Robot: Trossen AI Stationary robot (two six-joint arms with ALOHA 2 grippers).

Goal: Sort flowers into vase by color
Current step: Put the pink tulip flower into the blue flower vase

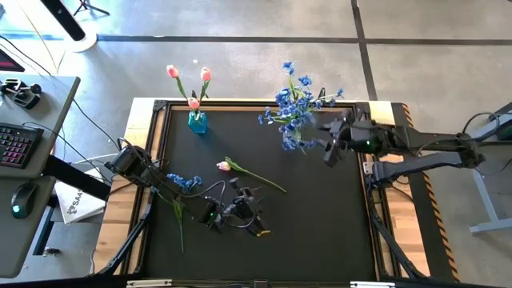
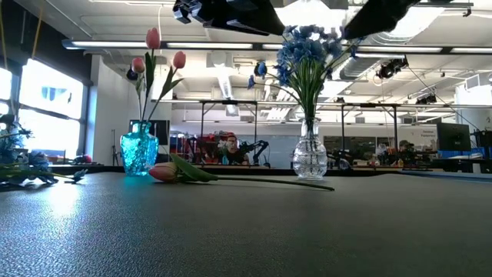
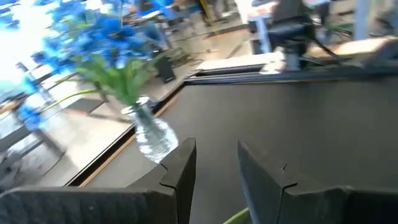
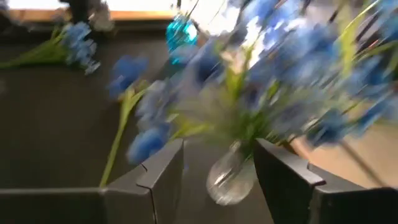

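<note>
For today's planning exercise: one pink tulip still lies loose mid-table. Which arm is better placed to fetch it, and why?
Probably the left. Its open gripper hovers just beside the loose tulip. The right gripper, also open, sits across the table by the clear vase of blue flowers.

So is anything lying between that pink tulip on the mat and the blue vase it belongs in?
Nothing visible does. The tulip lies on bare mat, and the stretch up to the blue vase is open.

Blue blossoms [image 1: 294, 104], teal vase [image 1: 197, 122] (pink tulips [image 1: 192, 80])
</note>
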